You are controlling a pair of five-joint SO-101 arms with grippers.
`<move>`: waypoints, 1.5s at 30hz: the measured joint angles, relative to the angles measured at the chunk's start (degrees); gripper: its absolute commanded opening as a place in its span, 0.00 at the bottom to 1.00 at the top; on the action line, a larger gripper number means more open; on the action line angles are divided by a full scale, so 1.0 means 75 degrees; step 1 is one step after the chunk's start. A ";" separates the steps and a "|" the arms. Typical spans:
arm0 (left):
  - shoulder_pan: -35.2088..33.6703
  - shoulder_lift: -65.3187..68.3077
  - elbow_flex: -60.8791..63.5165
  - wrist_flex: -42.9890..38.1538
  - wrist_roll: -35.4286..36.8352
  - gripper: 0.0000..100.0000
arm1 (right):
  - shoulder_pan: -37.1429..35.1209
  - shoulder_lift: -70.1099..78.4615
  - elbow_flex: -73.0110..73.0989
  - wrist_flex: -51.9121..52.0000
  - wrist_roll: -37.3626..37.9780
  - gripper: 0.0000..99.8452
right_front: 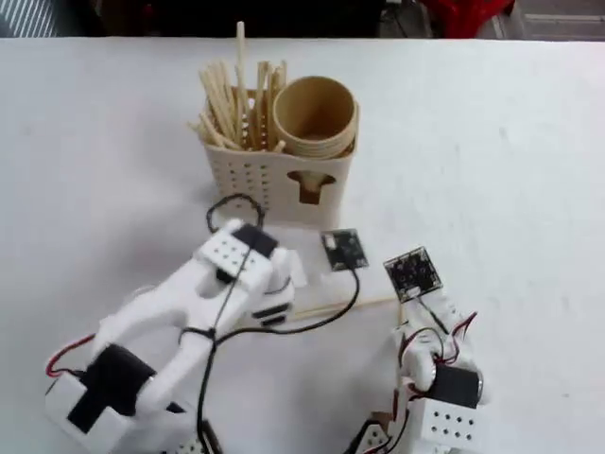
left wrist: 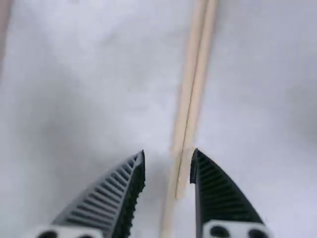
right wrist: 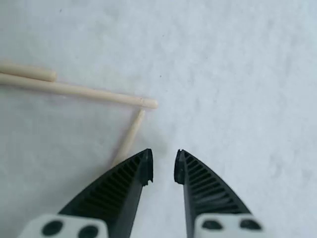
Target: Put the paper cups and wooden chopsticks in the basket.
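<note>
A cream perforated basket (right_front: pixel 253 180) stands at the table's middle back, holding several wooden chopsticks (right_front: pixel 232 99) upright and a stack of paper cups (right_front: pixel 315 115). Loose chopsticks (right_front: pixel 345 305) lie on the table in front of it, between the two arms. My left gripper (left wrist: pixel 167 166) is open low over the table, and a pair of chopsticks (left wrist: pixel 194 94) runs lengthwise between its fingers. My right gripper (right wrist: pixel 163 166) is open by a narrow gap, just beside the ends of three chopsticks (right wrist: pixel 79 90); one of them (right wrist: pixel 130 135) slants under a finger.
The left arm (right_front: pixel 203 293) stretches from the front left toward the basket, with a black cable looping over it. The right arm (right_front: pixel 435 369) sits at the front right. White tabletop spreads to both sides of the basket.
</note>
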 measured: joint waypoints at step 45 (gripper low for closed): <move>-0.0832 -0.2168 -0.3599 0.2379 0.0164 0.02 | 0.0527 0.0000 0.0000 0.0000 0.0000 0.09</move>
